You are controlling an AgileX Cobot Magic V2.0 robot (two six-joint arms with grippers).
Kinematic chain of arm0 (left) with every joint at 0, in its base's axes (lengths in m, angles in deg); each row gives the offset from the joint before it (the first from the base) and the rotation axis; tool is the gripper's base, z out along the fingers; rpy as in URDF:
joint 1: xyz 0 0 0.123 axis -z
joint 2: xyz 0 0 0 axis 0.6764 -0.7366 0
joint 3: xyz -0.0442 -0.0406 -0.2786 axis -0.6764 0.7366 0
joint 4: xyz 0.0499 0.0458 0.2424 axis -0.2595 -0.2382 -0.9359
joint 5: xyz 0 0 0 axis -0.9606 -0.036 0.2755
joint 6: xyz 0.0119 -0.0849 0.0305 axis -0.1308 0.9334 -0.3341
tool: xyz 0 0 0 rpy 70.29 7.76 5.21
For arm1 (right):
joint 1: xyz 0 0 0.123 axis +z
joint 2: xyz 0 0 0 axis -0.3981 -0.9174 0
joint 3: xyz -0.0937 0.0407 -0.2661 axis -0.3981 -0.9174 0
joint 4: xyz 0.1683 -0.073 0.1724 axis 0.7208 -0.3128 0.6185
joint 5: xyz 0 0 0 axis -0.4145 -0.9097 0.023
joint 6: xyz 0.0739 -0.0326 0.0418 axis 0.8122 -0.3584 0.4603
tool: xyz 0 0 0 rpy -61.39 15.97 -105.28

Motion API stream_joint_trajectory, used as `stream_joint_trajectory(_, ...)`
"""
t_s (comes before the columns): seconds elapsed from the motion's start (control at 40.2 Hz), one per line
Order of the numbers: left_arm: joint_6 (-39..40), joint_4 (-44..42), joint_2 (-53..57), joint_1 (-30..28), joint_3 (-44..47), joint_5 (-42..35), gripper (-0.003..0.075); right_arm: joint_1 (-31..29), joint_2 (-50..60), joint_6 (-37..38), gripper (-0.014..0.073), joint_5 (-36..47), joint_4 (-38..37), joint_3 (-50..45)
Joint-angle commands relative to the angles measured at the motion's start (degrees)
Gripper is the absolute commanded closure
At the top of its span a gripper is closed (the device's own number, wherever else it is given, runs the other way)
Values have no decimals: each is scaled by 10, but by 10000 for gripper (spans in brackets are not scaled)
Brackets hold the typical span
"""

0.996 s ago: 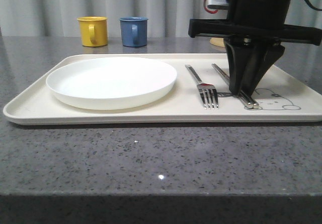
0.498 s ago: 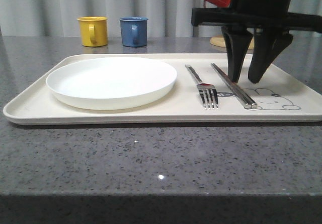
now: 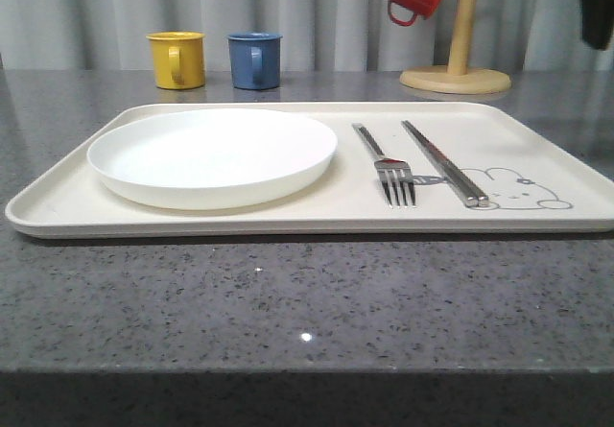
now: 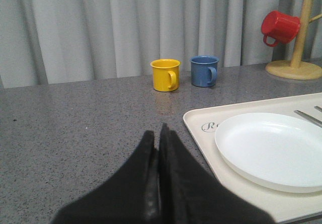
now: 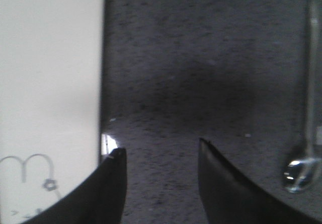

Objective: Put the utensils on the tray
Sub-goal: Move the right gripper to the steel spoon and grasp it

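Fork [image 3: 388, 161] and chopsticks [image 3: 443, 162] lie on tray [image 3: 192, 221]; the right hand [image 5: 161, 156], spread empty, views a spoon [image 5: 308, 103].

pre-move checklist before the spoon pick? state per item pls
1. Silver four-tined fork on the cream rabbit tray: ok.
2. Pair of straight silver chopsticks on the tray, beside the fork: ok.
3. Long-handled silver spoon on the tray: not ok, it lies on the grey speckled countertop off the tray's edge.
4. Right gripper open and empty: ok.
5. Right gripper lined up over the spoon: not ok, the spoon sits to one side of the fingers.
6. Left gripper shut and off the tray, beside the round white plate: ok.
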Motion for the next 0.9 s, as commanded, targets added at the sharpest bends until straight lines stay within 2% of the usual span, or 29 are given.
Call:
stream_joint_trajectory(0.0, 6, 0, -9, 1, -16, -45, 738, -55, 35, -35, 230, -61, -18, 14)
stream_joint_trajectory(0.224, 6, 0, -9, 1, -16, -45, 738, -171, 23, -69, 230, -39, -7, 4)
stream_joint_trajectory(0.348, 6, 0, -9, 1, -16, -45, 738, -205, 0, -82, 230, -12, 8, 0)
stream_joint_trajectory(0.548, 6, 0, -9, 1, -16, -45, 738, -228, -53, -89, 230, -3, 8, 0)
stream_joint_trajectory(0.871, 6, 0, -9, 1, -16, -45, 738, -223, -97, -92, 230, 28, 18, 0)
